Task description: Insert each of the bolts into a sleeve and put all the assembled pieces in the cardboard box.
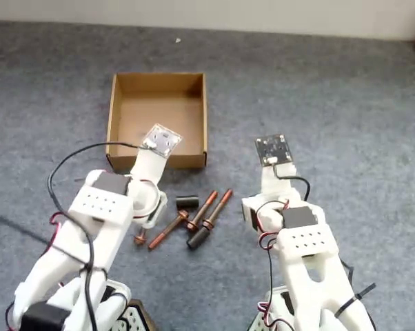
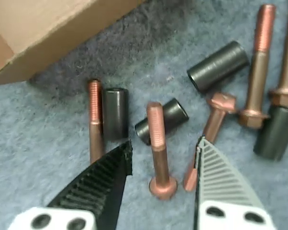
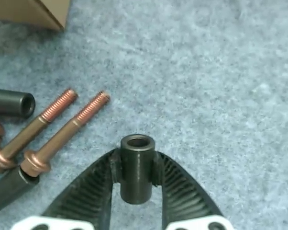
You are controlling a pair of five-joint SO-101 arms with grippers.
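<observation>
The cardboard box (image 1: 123, 117) stands empty at the back, its wall near my left gripper (image 2: 163, 143). That gripper is open low over the carpet, and a copper bolt (image 2: 158, 148) lies between its fingers, head toward the wrist. Around it lie black sleeves (image 2: 115, 112) (image 2: 163, 120) (image 2: 218, 64) and more bolts (image 2: 95, 120) (image 2: 256, 72). My right gripper (image 3: 137, 155) is shut on a black sleeve (image 3: 137, 167), held upright with its bore facing outward. Beside it lie two bolts (image 3: 38, 127) (image 3: 62, 139), one with its head against the end of a sleeve (image 3: 10, 189).
Grey carpet covers the whole surface. The loose bolts and sleeves (image 1: 194, 217) are bunched between the two arms, just in front of the box. Open carpet stretches to the right of the right arm (image 1: 304, 248) and behind it.
</observation>
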